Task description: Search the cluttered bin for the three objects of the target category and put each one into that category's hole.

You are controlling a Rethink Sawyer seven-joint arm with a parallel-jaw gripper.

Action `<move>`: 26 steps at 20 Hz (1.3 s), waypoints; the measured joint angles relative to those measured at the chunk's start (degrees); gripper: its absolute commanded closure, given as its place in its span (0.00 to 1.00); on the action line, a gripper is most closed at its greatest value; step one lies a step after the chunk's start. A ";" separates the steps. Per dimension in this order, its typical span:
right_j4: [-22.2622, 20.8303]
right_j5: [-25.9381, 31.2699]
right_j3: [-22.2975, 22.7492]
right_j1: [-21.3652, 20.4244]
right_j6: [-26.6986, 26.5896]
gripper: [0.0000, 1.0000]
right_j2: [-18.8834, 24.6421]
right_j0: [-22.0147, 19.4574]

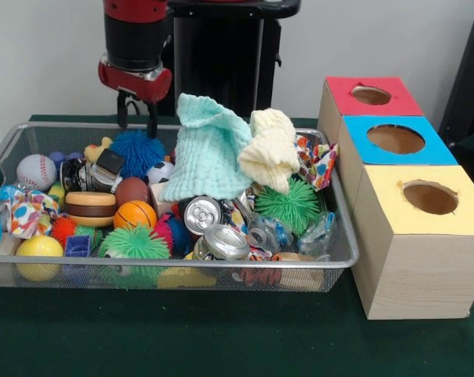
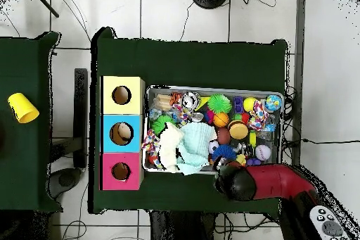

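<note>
Overhead, fingers point(image 1: 137, 115) fully apart and empty above the bin's point(image 1: 221, 265) far rim, beside blue spiky ball point(image 1: 136, 151).

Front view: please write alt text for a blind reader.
A red and black gripper hangs open above a wire bin crammed with balls, cans and cloths. Beside it stand three wooden boxes with holes, topped red, blue and yellow.

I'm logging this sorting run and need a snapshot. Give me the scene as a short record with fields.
bin: wire basket crowded with balls, cans and cloths
on top: mint cloth beside a pale yellow cloth
boxes: red box, blue box, yellow box, each with one round hole
pincer: open, empty, above the basket's far edge by the blue spiky ball
</note>
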 measured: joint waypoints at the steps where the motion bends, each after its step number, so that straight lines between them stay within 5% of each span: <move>1: 0.00 0.19 -0.12 0.00 -0.12 0.00 0.31 -0.39; 16: -2.78 3.03 -6.42 3.54 -8.64 0.00 7.41 -10.08; 26: -3.24 7.15 -9.41 7.28 -11.67 0.00 7.80 -9.93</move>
